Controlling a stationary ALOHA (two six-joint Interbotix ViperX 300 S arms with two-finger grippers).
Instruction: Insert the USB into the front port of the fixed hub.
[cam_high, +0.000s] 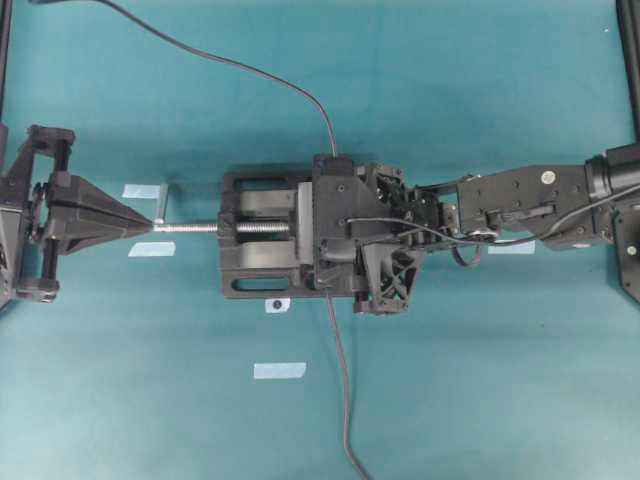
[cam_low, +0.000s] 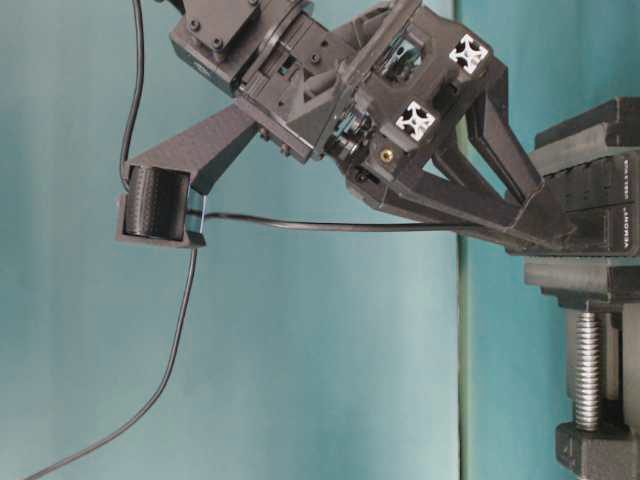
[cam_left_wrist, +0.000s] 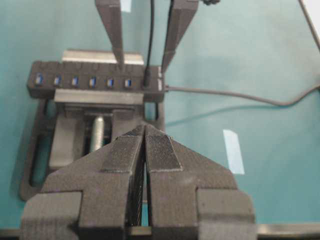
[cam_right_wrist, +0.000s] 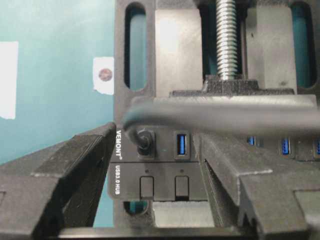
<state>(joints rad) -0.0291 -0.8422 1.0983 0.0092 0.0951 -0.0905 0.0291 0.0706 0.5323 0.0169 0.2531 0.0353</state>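
The fixed hub (cam_left_wrist: 82, 87) is a long black strip with a row of blue ports, clamped in a vise. The USB (cam_right_wrist: 145, 142), a small black plug, sits in the hub's (cam_right_wrist: 160, 185) end port, and its thin cable (cam_right_wrist: 220, 115) loops up and across. In the left wrist view the USB (cam_left_wrist: 147, 82) stands in that end port, between the right fingers. My right gripper (cam_right_wrist: 156, 142) is open and straddles the plug with a gap on each side. It hangs over the vise from the right (cam_high: 340, 240). My left gripper (cam_high: 150, 225) is shut and empty, far left.
The black vise (cam_high: 255, 270) stands mid-table, its silver screw (cam_high: 190, 227) pointing at my left gripper (cam_left_wrist: 145, 127). A dark lead (cam_left_wrist: 225, 94) leaves the hub's end. Thin cables run to the top (cam_high: 250, 70) and bottom (cam_high: 345, 400) edges. Tape strips (cam_high: 278, 370) lie on the teal cloth.
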